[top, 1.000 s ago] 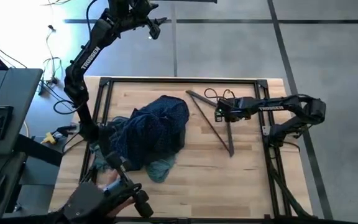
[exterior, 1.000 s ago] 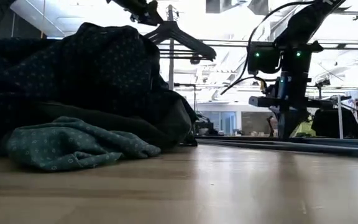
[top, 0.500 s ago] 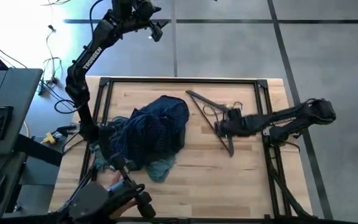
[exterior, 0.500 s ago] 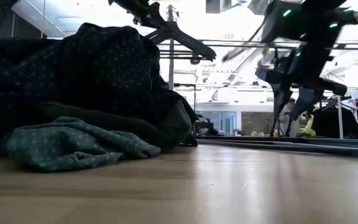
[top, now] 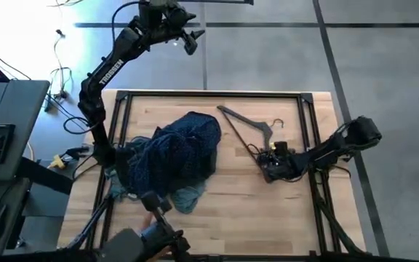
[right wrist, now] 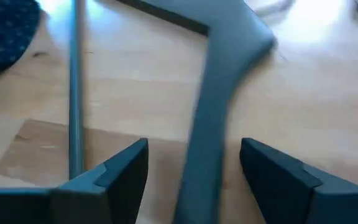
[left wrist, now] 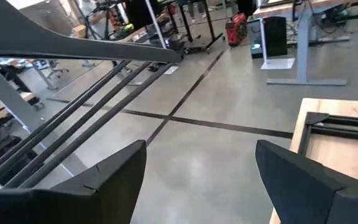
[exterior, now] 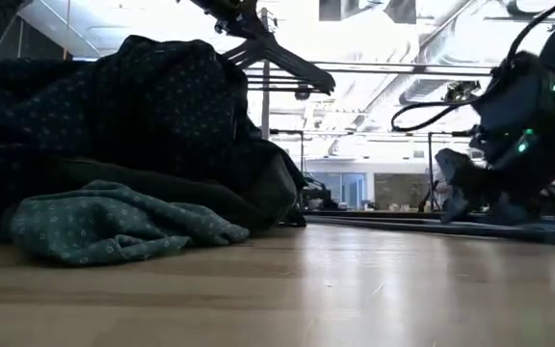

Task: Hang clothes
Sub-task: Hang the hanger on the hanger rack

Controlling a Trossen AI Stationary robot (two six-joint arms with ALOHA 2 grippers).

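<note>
The clothes lie heaped at the table's left. A navy dotted shirt (top: 188,149) is on top, and a teal shirt (top: 188,196) (exterior: 114,226) sticks out at the near side with darker cloth (exterior: 191,193) above it. A thin dark grey hanger (top: 246,142) lies flat on the wood to their right, its hook (top: 276,124) toward the far edge. My right gripper (top: 266,171) (right wrist: 194,146) is low at the hanger's near end. It is open, with one hanger arm (right wrist: 207,112) running between its fingers, apart from both. My left gripper (top: 186,35) (left wrist: 197,180) is open, high beyond the far edge.
A second dark hanger (exterior: 277,53) (left wrist: 73,43) hangs high by the rails (exterior: 403,67) near my left gripper. A black metal frame (top: 209,93) edges the table. Dark gear (top: 155,233) stands at the near left edge. Bare wood (top: 253,211) lies near right.
My right gripper has moved from near the hanger's hook toward the table's near edge and down to the tabletop, tipping low, and its fingers have opened. They now straddle one hanger arm. My left gripper has shifted slightly to the right up high.
</note>
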